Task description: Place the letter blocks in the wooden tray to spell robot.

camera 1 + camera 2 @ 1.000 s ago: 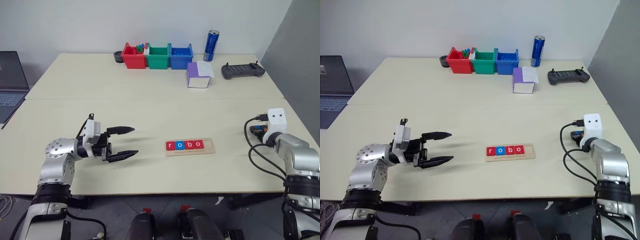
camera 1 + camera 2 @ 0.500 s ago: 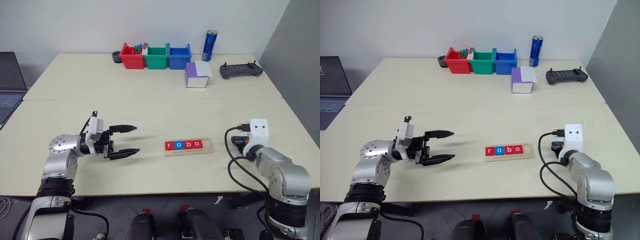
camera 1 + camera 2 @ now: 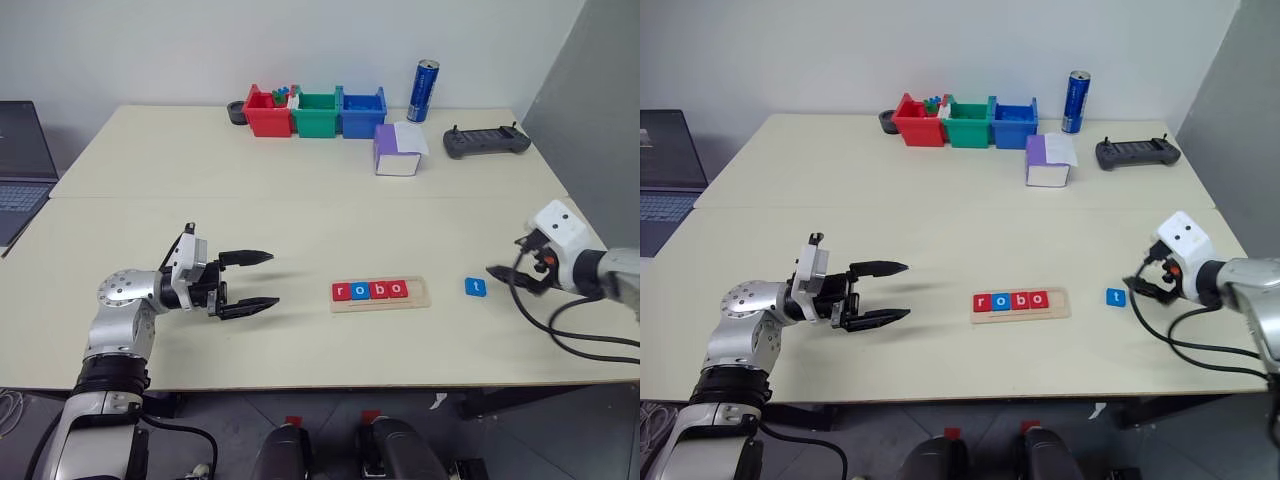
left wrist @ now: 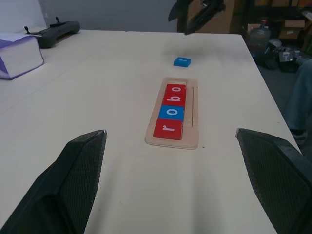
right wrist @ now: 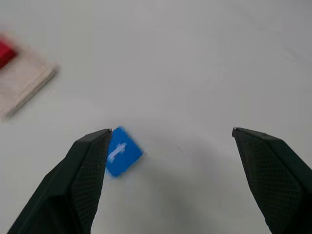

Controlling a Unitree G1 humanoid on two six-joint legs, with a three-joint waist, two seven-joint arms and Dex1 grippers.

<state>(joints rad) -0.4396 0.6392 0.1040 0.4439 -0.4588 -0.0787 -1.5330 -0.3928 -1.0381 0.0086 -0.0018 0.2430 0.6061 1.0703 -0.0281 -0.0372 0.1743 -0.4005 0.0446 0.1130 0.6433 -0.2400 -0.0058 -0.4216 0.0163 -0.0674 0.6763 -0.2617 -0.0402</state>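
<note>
Now the blue "t" block (image 3: 476, 287) lies flat on the tabletop (image 3: 300, 220) right of the wooden tray (image 3: 380, 293), so the right hand (image 3: 508, 276), spread wide and empty, may skid it away, while the left hand (image 3: 246, 283) hangs wide open.

Head stereo pair, two wrist close-ups

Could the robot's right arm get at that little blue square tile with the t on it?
Probably yes: the blue t tile lies alone on bare table, right of the wooden tray, and the open right gripper is beside it.
</note>
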